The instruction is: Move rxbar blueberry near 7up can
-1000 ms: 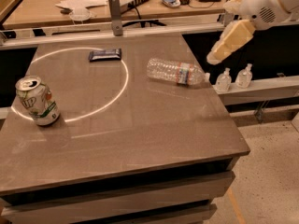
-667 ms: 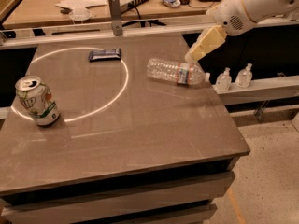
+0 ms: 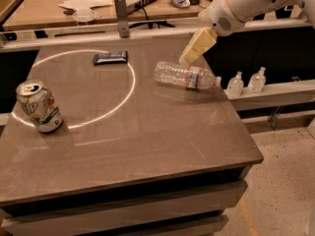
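Blue rxbar blueberry [image 3: 110,58] lies well apart from the hand [image 3: 189,58] near the bottle [image 3: 182,75].

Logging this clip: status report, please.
Gripper hovers above lying water bottle. Rxbar blueberry flat at far side, untouched, well apart from 7up can near left. Nothing between bar and can.
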